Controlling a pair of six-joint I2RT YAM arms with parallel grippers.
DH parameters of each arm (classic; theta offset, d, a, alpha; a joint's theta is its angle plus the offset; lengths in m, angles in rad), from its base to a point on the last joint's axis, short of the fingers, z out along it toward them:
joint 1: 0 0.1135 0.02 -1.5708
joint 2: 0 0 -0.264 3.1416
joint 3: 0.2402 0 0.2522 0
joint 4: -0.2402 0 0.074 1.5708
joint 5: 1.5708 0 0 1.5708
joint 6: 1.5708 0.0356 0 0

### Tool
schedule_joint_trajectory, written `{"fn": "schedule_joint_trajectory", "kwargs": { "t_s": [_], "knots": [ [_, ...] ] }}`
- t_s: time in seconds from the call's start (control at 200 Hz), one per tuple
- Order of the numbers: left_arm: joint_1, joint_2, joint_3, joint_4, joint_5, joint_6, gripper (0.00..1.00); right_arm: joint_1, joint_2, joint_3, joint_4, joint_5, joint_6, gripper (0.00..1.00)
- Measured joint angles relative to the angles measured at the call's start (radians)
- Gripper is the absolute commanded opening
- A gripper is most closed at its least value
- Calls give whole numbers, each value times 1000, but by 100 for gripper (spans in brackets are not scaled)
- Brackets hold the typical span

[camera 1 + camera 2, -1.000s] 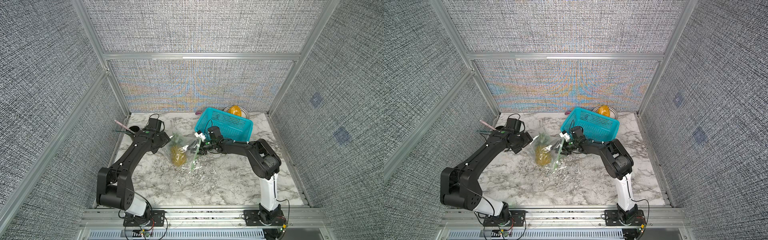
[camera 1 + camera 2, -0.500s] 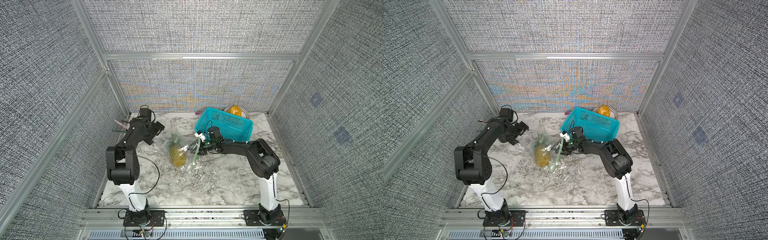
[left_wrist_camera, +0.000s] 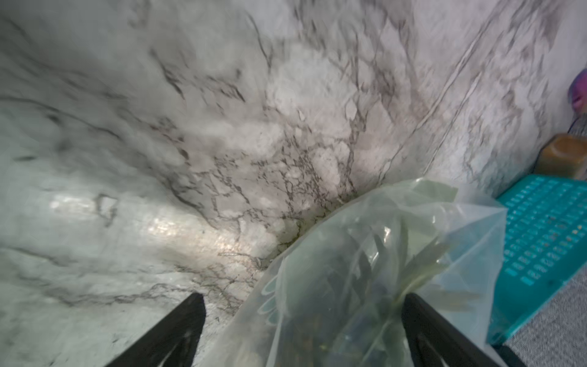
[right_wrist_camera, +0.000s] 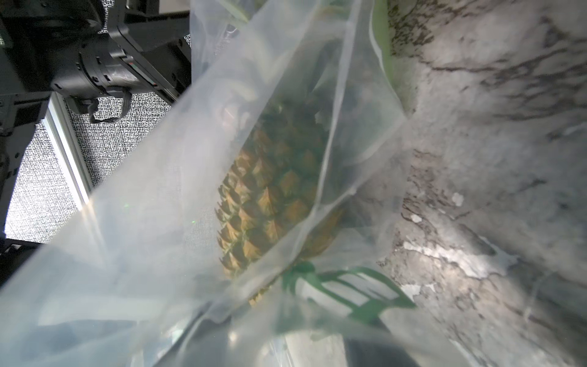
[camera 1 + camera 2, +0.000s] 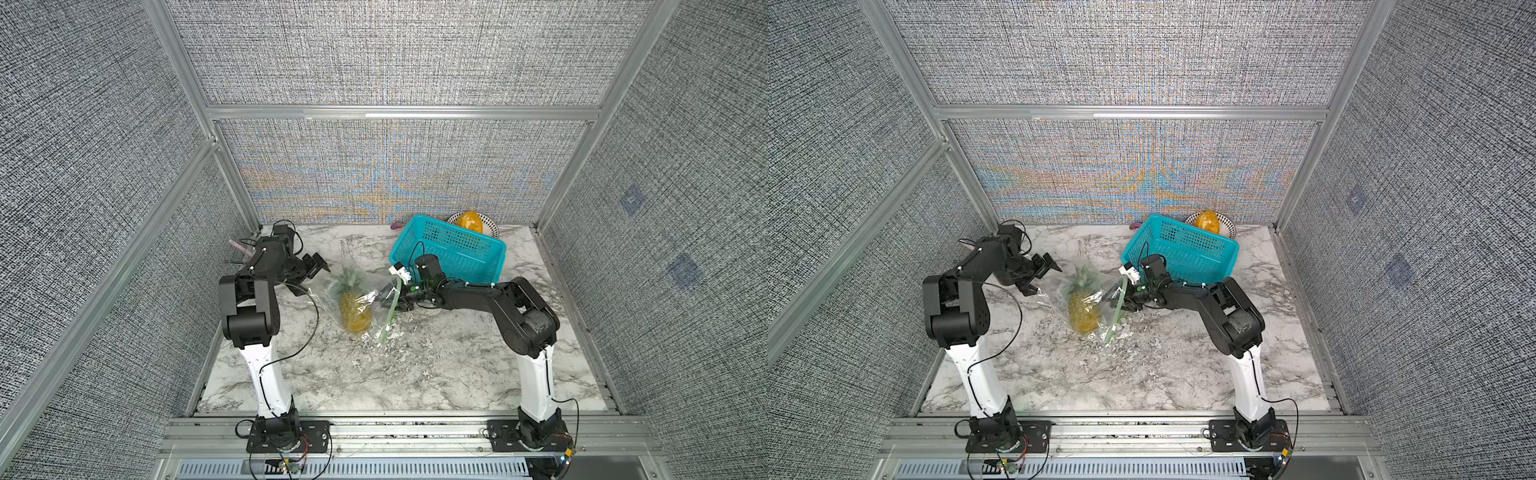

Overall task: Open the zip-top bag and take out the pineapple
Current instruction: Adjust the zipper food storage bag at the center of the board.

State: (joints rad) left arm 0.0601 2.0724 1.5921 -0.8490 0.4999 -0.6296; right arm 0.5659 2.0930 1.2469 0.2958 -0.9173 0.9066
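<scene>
1. Left gripper [image 5: 313, 277], a black two-fingered claw, hangs spread wide and empty just beside the leafy end of the zip-top bag [image 5: 328, 293]. In its wrist view the clear plastic bulges up between the fingers [image 3: 181, 324]; I cannot tell whether it touches them.
2. The right gripper [image 5: 402, 300] looks clamped on the bag's edge at the pale green zip strip [image 5: 390, 316], holding that side up off the marble tabletop [image 5: 415, 374].
3. The pineapple [image 5: 354, 309] lies inside the bag at mid-table, between the two grippers, with its crown toward the back wall. I cannot tell whether the zip has parted.
4. Likely trouble:
   - The slick film could slide out of the right pinch under a hard pull.
   - The left claw could catch both layers, so the mouth would not part.
   - The spiky leaves could snag the plastic, and the whole bag would drag along.
5. A teal basket [image 5: 453, 249] sits close behind the right gripper, and a bowl of orange fruit [image 5: 469, 220] sits in the back corner. The left arm works near the side wall. Bare marble lies open toward the front.
</scene>
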Motion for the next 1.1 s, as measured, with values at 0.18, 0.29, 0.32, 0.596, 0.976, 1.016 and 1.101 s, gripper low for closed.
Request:
{"fn": "schedule_joint_trajectory", "kwargs": {
  "t_s": [0.18,0.29,0.32,0.596,0.976,1.016,1.101],
  "knots": [
    [1,-22,-77,46,68,56,78,2,3,-1,6,0,-1,56],
    [1,-38,-101,60,83,81,53,2,8,0,13,-1,-3,56],
    [1,-38,-106,63,85,85,46,2,10,1,15,-1,-3,56],
    [2,-76,-111,67,93,111,72,2,12,-1,26,-1,1,56],
    [3,-150,-128,82,161,106,83,2,13,-6,38,-3,4,56],
    [3,-150,-136,85,165,106,83,2,13,-6,38,-3,4,56],
    [3,-153,-154,82,170,111,81,2,16,-6,44,-3,3,56]
  ]
}}
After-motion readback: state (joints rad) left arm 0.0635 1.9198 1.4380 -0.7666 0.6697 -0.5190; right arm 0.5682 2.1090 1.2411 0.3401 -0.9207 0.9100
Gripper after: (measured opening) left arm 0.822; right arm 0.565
